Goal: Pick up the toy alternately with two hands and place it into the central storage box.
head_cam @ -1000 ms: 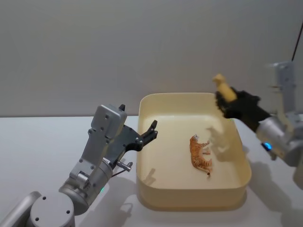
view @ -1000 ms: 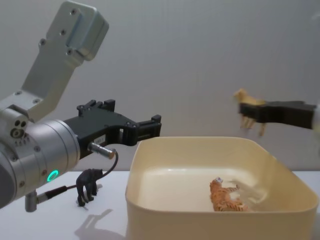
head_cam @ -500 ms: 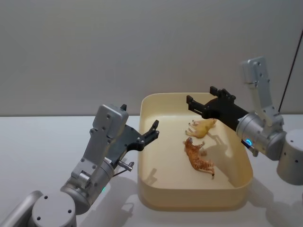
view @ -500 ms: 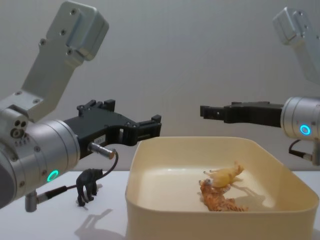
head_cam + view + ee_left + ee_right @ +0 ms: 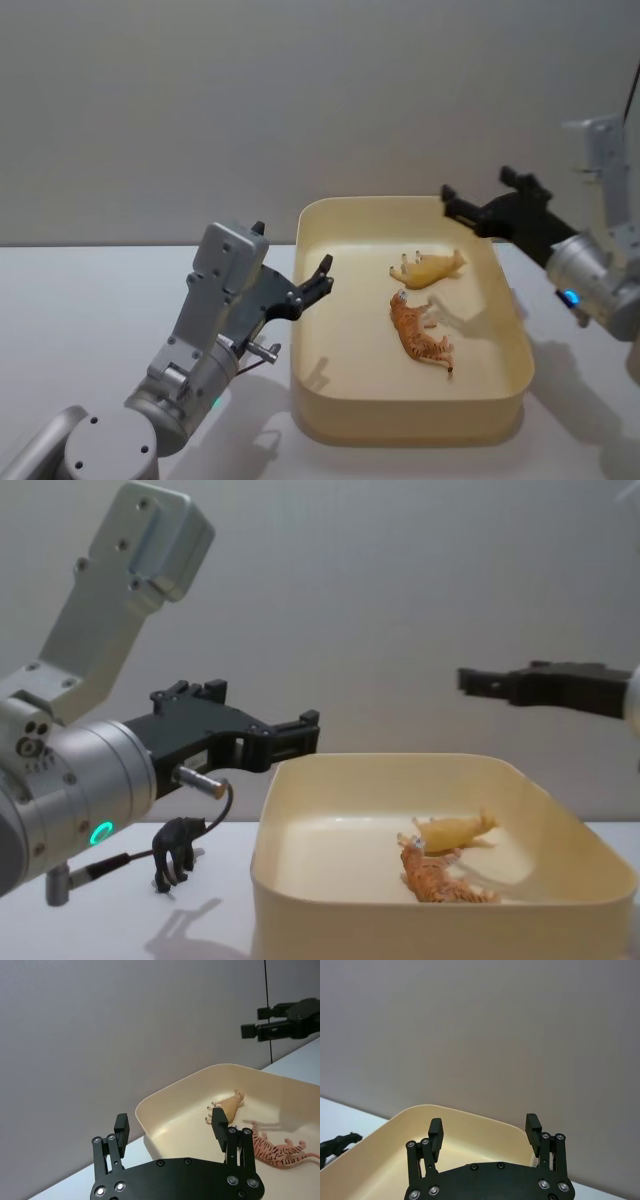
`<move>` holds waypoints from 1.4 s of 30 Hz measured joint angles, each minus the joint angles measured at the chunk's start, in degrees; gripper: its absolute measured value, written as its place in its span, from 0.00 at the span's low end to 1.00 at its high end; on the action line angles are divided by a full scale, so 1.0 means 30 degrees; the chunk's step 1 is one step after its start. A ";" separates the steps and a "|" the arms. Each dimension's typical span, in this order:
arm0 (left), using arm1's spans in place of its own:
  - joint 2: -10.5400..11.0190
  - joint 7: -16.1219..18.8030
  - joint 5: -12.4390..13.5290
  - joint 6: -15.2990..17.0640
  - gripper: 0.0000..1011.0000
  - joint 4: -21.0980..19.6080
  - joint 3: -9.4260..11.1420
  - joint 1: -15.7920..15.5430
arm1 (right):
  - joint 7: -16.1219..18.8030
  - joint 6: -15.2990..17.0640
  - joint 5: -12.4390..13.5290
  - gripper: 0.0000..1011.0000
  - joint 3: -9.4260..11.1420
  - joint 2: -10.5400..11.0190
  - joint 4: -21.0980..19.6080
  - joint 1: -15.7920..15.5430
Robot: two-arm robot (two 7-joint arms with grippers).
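The central storage box (image 5: pixel 410 428) is a cream-yellow tub in the middle of the table. Two toys lie inside it: an orange striped tiger (image 5: pixel 421 336) on its side and a pale yellow animal (image 5: pixel 431 269) just behind it. A small black animal toy (image 5: pixel 177 851) stands on the table left of the box. My left gripper (image 5: pixel 322 276) hovers open and empty beside the box's left wall. Above the box's far right corner my right gripper (image 5: pixel 477 192) is open and empty. From the left wrist, the open fingers (image 5: pixel 219 1124) frame only the left part of the box (image 5: pixel 170 1110).
White tabletop surrounds the box, with a plain grey wall behind it. The right wrist view looks over the box's rim (image 5: pixel 385 1157) and catches the black toy (image 5: pixel 337 1145) beyond it. A dark cable runs down the wall at the far right (image 5: pixel 630 90).
My right gripper let the yellow toy go into the box, then pulled back to the right and upward. The yellow toy settled beside the tiger. The left arm has stayed put.
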 joint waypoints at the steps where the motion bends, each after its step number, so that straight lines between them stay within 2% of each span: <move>1: 0.0043 0.0081 -0.0062 0.0031 0.99 -0.0064 -0.0014 0.0048 | -0.0050 -0.0040 0.0020 0.99 0.0071 0.0070 -0.0088 -0.0066; 6: 0.0417 0.0628 -0.0500 0.0213 0.99 -0.0565 -0.0206 0.0458 | -0.0511 -0.0383 0.0252 0.99 0.0501 0.0498 -0.0656 -0.0490; 10: 0.1031 0.1015 -0.1222 0.0315 0.99 -0.1028 -0.0588 0.0915 | -0.0741 -0.0553 0.0357 0.99 0.0706 0.0707 -0.0932 -0.0696; 15: 0.1641 0.0992 -0.2071 0.0316 0.99 -0.1216 -0.1029 0.1213 | -0.0939 -0.0712 0.0464 0.99 0.0902 0.0907 -0.1186 -0.0889; 18: 0.1977 0.0598 -0.2618 0.0253 0.99 -0.1175 -0.1331 0.1280 | -0.1009 -0.0765 0.0493 0.99 0.0965 0.0969 -0.1267 -0.0950; 25: 0.2508 -0.1115 -0.3854 0.0009 0.99 -0.0432 -0.1916 0.1091 | -0.1168 -0.0873 0.0580 0.99 0.1107 0.1110 -0.1453 -0.1096; 30: 0.2751 -0.2923 -0.4699 0.0056 0.99 0.0500 -0.2319 0.0607 | -0.1222 -0.0910 0.0607 0.99 0.1162 0.1161 -0.1528 -0.1142; 35: 0.2887 -0.4753 -0.5388 0.0602 0.99 0.1594 -0.2659 -0.0025 | -0.1265 -0.0938 0.0623 0.99 0.1202 0.1206 -0.1581 -0.1183; 42: 0.2916 -0.6785 -0.5790 0.1493 0.99 0.3424 -0.3015 -0.1082 | -0.1293 -0.0968 0.0636 0.99 0.1233 0.1238 -0.1625 -0.1216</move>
